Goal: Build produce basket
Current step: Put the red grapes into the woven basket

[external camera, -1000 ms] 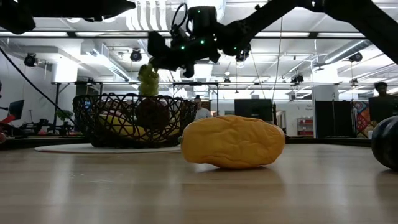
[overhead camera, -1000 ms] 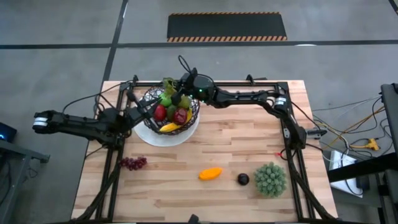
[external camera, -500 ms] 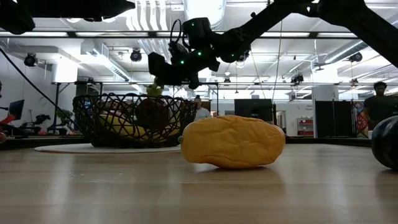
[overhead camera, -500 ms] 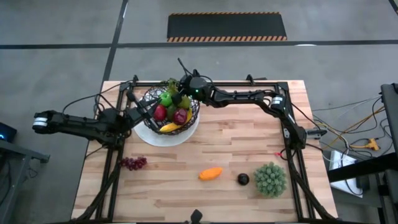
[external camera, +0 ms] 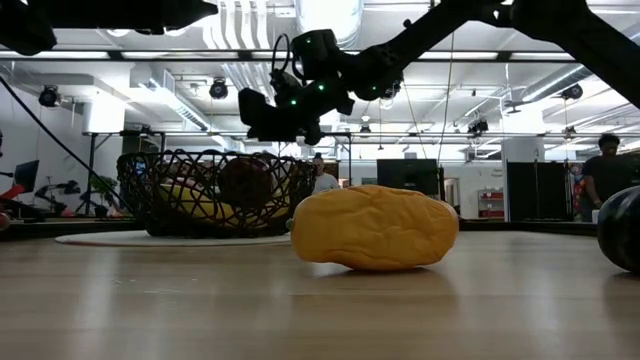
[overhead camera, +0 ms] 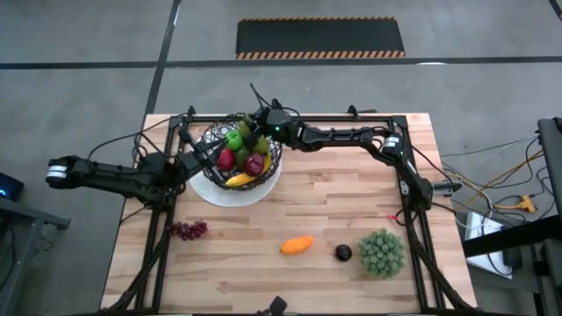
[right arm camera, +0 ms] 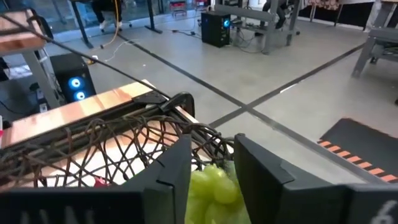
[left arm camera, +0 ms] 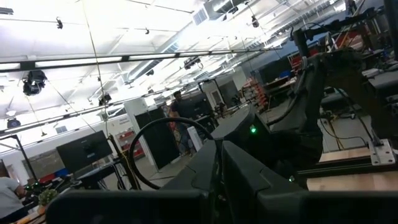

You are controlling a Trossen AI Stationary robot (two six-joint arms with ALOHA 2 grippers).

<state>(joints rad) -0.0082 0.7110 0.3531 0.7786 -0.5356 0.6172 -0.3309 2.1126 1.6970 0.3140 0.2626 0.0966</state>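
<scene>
Look at the basket first. In the high view it sits at about 11 o'clock on the table, on top of a white plate. It is made of black wire and it is already quite full. Inside you can see a green apple, two red fruits side by side in the middle, and a yellow banana lying along the wall nearest the table's front edge.

Your right gripper is over the far rim of the basket, at about 1 o'clock on the bowl. Its two fingers are spread a little, and the green grapes sit right between them, touching or nearly touching both. The grapes are just inside the basket rim, over the wire wall. In the low view the gripper hangs just above the top of the basket.

Your left gripper is at about 9 o'clock on the basket, held high above it. Its fingers look pressed close together, with nothing between them.

Some produce is still out on the table. The purple grapes lie at about 8 o'clock. The orange piece lies near the front edge at about 6 o'clock, and the dark plum is just to its right. A spiky green ball sits beside the plum, at about 5 o'clock.
</scene>
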